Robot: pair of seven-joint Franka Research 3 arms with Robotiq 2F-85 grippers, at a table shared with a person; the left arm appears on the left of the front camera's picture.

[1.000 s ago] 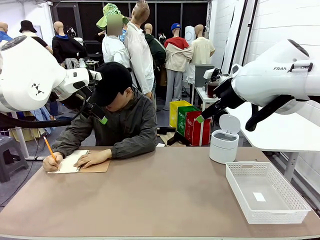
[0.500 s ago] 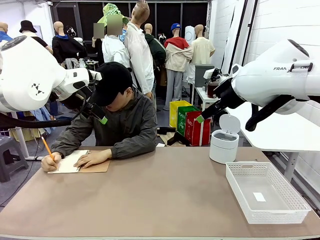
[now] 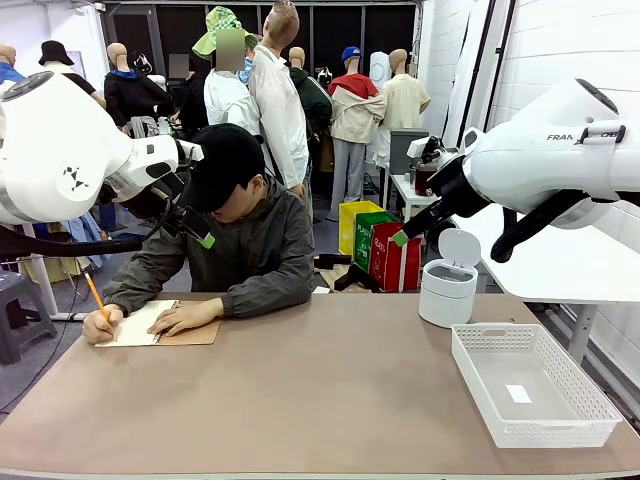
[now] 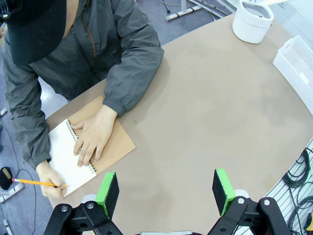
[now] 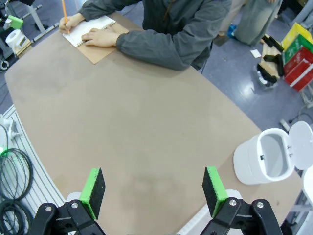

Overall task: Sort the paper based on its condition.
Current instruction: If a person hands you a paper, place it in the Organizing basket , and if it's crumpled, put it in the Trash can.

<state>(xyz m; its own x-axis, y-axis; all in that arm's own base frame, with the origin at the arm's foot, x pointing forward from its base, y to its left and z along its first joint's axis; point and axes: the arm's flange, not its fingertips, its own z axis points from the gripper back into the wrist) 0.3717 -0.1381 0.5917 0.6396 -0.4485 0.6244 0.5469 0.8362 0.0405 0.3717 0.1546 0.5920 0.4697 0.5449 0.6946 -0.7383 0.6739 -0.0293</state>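
Nearest in, the left claw (image 4: 165,181) is seen released, green pads spread wide over bare desk (image 3: 330,400); the right claw (image 5: 152,188) is likewise held wide apart with nothing between the pads. Toward the desk's right near corner a white basket (image 3: 530,385) is parked, a small label (image 3: 518,393) lying in it, too small to be read. Farther back, by the right far edge, a white lidded bin (image 3: 447,280) stands with its lid up. Over at the far left corner the paper (image 4: 61,152) is found: a white page on the brown-covered notebook (image 4: 120,142), pinned by a flat hand (image 4: 93,137) while a writing hand (image 4: 49,178) works a pencil (image 4: 39,183). Its long side runs along the spiral, slanted to the desk's far edge. It lies up and left of the left claw, which is judged the nearer one. On the right arm, "FRAN" (image 3: 562,137) can be read.
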